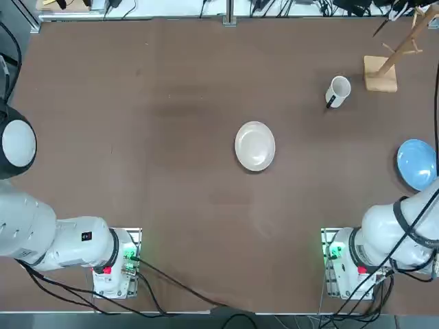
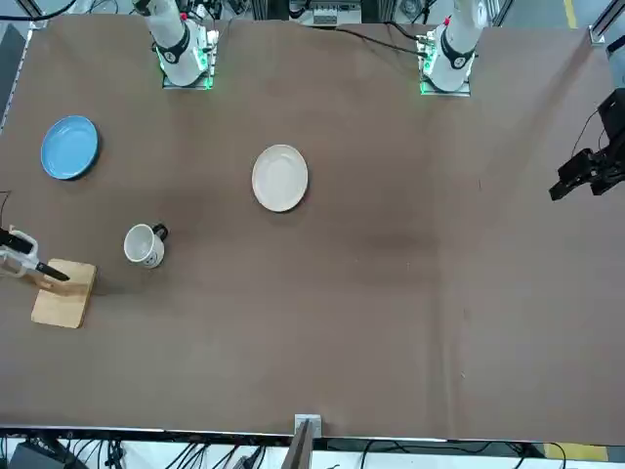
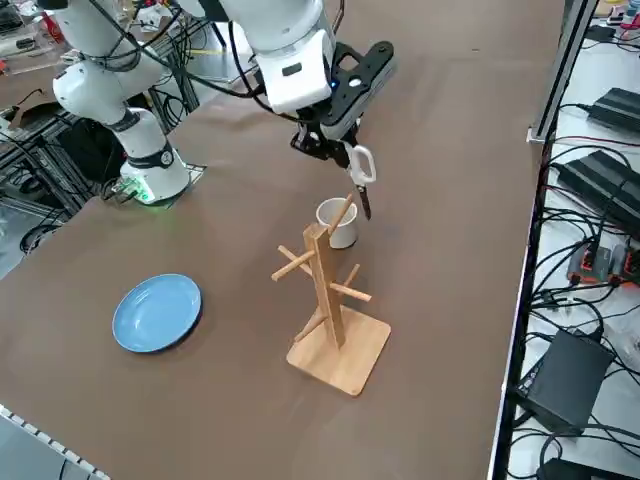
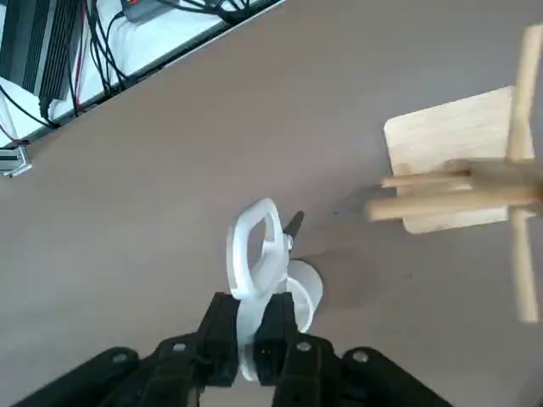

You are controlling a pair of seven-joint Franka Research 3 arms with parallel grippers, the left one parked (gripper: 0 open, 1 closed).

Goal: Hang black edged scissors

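Right side view gives the clearest look: the right gripper (image 3: 330,140) hangs in the air above the mug (image 3: 336,222), beside the top of the wooden rack (image 3: 325,290). Its jaws are closed down narrow on the scissors (image 3: 360,176), clamped at one handle loop. The other loop hangs free with the dark blade tip pointing down.

Wrist view backs that up — both fingers (image 4: 222,332) pinch the white handle, and the free loop (image 4: 254,246) stands clear ahead of them. That open loop looks like the part to thread. The nearest peg (image 4: 441,202) sits off to the side, well apart from the loop, so nothing is hung yet.

My read on the step: carry the scissors across until the free loop lines up with the tip of 1 upward-slanting peg (image 3: 342,213), then slide it over and lower so the loop settles toward the post. Keep the blade clear of the mug below. Go slow near the rack, since it seems light and a nudge from the gripper could tip it. Release only once the loop rests on the peg — not before.
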